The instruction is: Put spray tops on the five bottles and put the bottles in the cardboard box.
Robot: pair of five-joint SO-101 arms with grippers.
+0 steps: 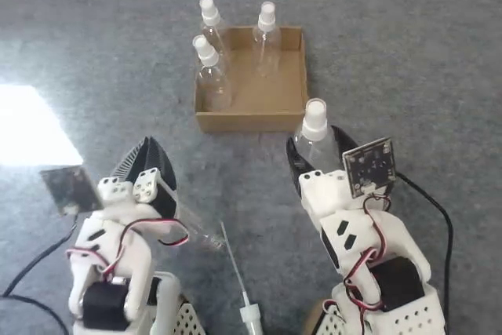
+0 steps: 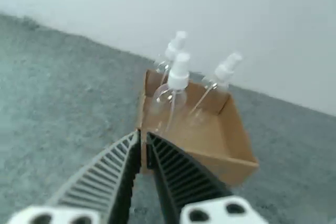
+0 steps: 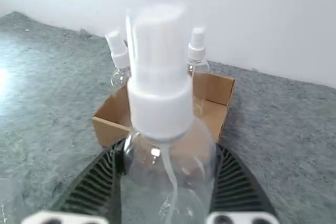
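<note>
So far we log three capped bottles [image 1: 213, 76] boxed, fourth bottle [image 1: 315, 132] in right gripper [image 1: 314, 148], fifth bottle [image 1: 196, 231] uncapped, left gripper [image 1: 148, 145] closed.

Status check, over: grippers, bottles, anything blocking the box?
Right gripper shut on capped bottle, near cardboard box's front corner. Left gripper jaws shut, empty. Three capped bottles in box. Nothing between held bottle and box; loose spray top lies between arms.

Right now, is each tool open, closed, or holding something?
Left tool: closed, empty.
Right tool: closed on a spray-topped bottle, held upright.
</note>
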